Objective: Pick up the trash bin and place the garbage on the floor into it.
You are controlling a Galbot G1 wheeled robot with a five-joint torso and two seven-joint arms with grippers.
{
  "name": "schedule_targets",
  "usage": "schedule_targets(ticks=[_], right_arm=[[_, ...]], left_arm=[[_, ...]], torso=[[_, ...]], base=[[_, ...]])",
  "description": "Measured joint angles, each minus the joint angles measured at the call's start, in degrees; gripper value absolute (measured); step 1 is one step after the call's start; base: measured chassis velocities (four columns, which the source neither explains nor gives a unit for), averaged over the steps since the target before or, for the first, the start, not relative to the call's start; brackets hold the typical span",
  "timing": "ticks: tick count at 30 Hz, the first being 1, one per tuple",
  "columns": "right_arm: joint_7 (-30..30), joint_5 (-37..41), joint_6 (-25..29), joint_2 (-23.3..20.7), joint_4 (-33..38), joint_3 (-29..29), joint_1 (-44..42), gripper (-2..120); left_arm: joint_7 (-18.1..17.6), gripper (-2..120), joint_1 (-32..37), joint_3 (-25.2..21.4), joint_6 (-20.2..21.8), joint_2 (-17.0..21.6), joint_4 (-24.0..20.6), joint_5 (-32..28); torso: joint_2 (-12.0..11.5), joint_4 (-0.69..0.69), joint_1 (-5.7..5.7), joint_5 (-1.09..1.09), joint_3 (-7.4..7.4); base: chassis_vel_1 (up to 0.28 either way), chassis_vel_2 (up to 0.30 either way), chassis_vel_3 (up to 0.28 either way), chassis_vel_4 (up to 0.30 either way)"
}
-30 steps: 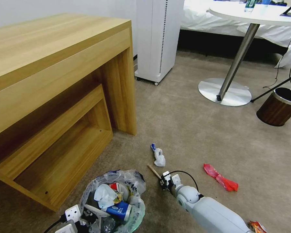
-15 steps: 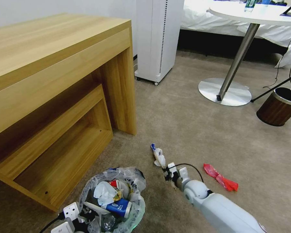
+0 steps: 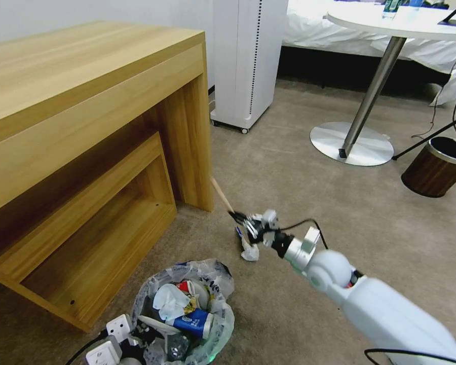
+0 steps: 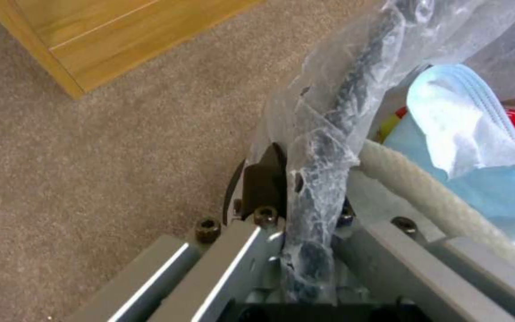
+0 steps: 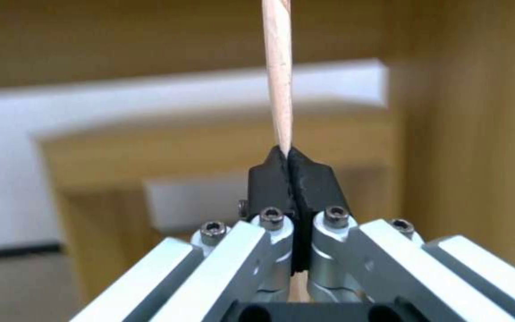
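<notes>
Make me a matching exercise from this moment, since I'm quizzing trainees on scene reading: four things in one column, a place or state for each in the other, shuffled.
Things:
1. wooden stick
2. trash bin
3. white tissue wad
4. brown wood-grain bin

Places or states:
A. standing by the round table's base
B. lying on the carpet under the right gripper
C. pinched between shut fingertips, off the floor
D. rim and liner clamped by the left gripper

Pairs: 1-C, 2-D, 3-B, 4-A
</notes>
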Motion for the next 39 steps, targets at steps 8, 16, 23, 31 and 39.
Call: schedule_targets(ticks=[8, 16, 23, 31, 39], right_arm=[[3.50, 4.66, -2.78, 0.35, 5.49, -11.32, 3.99, 0], [4.93, 2.91, -3.72, 3.17, 2.58, -22.58, 4.48, 0], [6.88, -1.60, -3.46, 5.14, 0.09, -31.01, 3.89, 0], [6.67, -11.48, 2.10, 8.04, -9.57, -33.77, 3.96, 0], [6.61, -14.78, 3.77, 9.97, -14.55, -36.37, 3.99, 0]], left_arm=[[-0.12, 0, -0.40, 0.81, 0.13, -1.02, 0.18, 1.24], [-0.05, 0, -0.44, 0.80, 0.14, -1.75, 0.40, 1.75], [-0.14, 0, -0.49, 0.65, 0.00, -2.47, 0.55, 2.15], [-0.14, 0, -0.31, 1.42, -0.10, -3.40, 0.84, 3.03], [-0.85, 0, -0.66, 0.98, -0.11, -2.76, 0.84, 2.00]], torso=[[0.00, -0.01, 0.00, 0.03, 0.00], [0.00, 0.00, 0.00, 0.01, 0.00], [0.00, 0.00, 0.00, 0.01, 0.00], [0.00, 0.00, 0.00, 0.02, 0.00], [0.00, 0.00, 0.00, 0.01, 0.00]], base=[[0.000, 0.000, 0.000, 0.000], [0.000, 0.000, 0.000, 0.000], [0.000, 0.000, 0.000, 0.000], [0.000, 0.000, 0.000, 0.000], [0.000, 0.000, 0.000, 0.000]])
